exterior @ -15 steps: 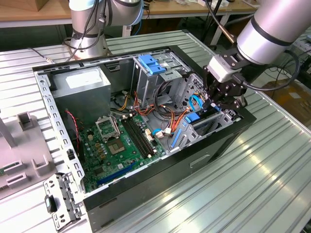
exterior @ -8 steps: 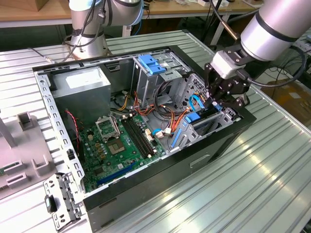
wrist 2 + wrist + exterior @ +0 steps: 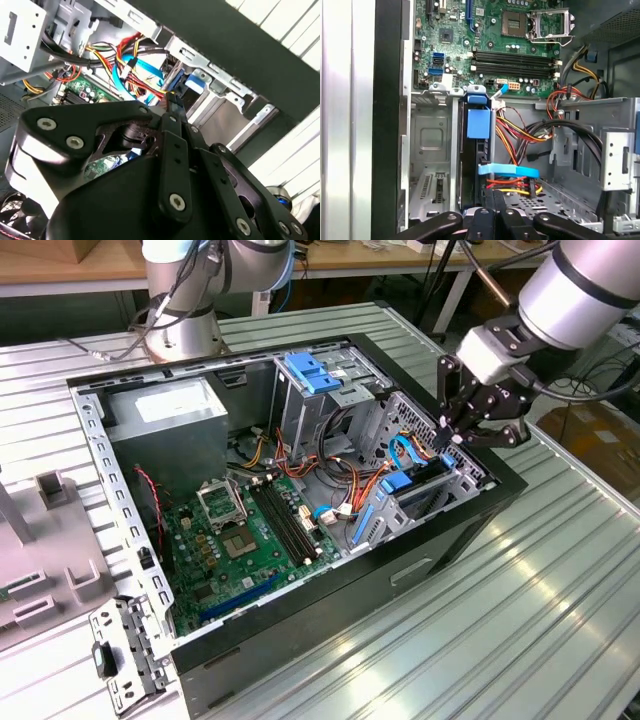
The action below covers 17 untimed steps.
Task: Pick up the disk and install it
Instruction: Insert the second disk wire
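1. Gripper (image 3: 452, 432) fingertips: in view just above the drive cage (image 3: 425, 430) in the exterior view; closed.
2. Disk (image 3: 475, 165): lower end hidden by the gripper body in the first wrist view.
3. Arm (image 3: 575, 290): cut off by the picture's edge.

You see the open computer case (image 3: 330, 570) lying on the table (image 3: 520, 630), with the motherboard (image 3: 240, 540) flat in its floor. The drive cage (image 3: 425, 465) sits at the exterior view's right, the disk (image 3: 476, 160) standing on edge inside it. The gripper (image 3: 452, 432) hangs just over that cage, and the power supply (image 3: 170, 420) lies at the far left corner.
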Each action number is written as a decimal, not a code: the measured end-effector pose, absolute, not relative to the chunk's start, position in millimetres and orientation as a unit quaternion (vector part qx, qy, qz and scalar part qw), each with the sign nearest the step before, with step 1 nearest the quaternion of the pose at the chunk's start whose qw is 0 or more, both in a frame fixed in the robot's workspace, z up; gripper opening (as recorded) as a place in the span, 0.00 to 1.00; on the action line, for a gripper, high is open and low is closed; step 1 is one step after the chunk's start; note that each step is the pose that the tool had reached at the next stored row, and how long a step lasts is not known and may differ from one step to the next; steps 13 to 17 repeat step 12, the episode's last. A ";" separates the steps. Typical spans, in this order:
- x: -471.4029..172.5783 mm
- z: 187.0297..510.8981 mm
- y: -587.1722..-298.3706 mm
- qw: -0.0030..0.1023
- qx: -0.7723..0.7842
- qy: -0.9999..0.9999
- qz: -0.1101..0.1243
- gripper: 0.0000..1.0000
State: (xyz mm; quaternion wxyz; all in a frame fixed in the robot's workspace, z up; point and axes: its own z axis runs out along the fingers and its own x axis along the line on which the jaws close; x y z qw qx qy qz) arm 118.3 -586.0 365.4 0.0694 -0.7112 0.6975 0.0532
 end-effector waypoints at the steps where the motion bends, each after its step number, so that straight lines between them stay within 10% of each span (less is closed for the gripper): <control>1: 120.1 367.2 -586.1 0.070 -0.711 0.697 0.054 0.11; 17: 125.0 373.9 -586.1 0.073 -0.711 0.697 0.058 0.11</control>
